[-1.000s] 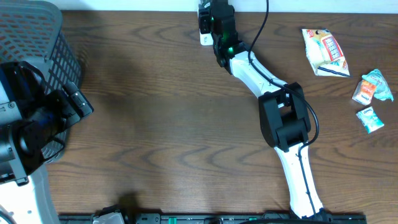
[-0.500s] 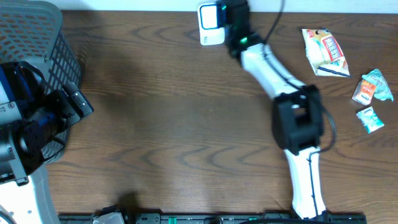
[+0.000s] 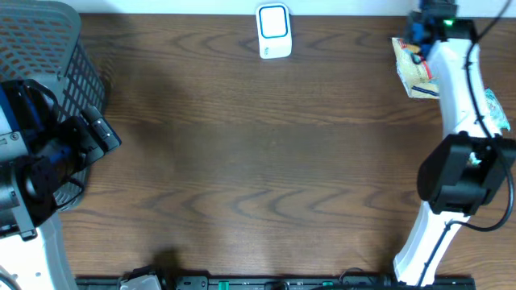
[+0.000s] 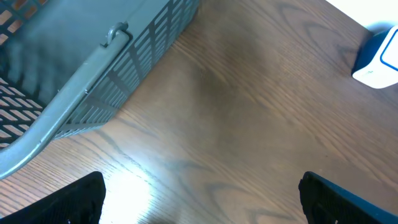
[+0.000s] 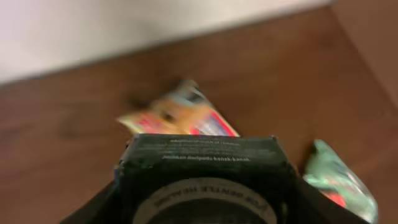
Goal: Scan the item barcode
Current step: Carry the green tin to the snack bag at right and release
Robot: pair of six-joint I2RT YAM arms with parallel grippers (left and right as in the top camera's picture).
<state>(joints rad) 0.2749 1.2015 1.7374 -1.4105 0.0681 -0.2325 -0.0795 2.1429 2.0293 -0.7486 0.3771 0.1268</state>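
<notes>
Overhead: white box-shaped scanner with blue screen (image 3: 273, 31) at far edge, middle; right claw (image 5: 200, 200) at far right, over orange-and-white foil snack packet (image 3: 415, 68). Right wrist: pinching black cardboard box with white lettering (image 5: 202, 155), teal crinkled packet (image 5: 339, 180) lower down on dark wooden table (image 3: 258, 161). Left claw (image 4: 199, 186) spread wide, holding nothing, beside grey slatted plastic basket (image 4: 93, 68) at left

Black box (image 5: 202, 163) close before my right wrist camera: curved white print reads "FOR GENTLE HEALING" | small white line above it: too blurred to read | snack packet (image 3: 413, 74) at far right corner of bench (image 3: 242, 161): red label, print illegible
</notes>
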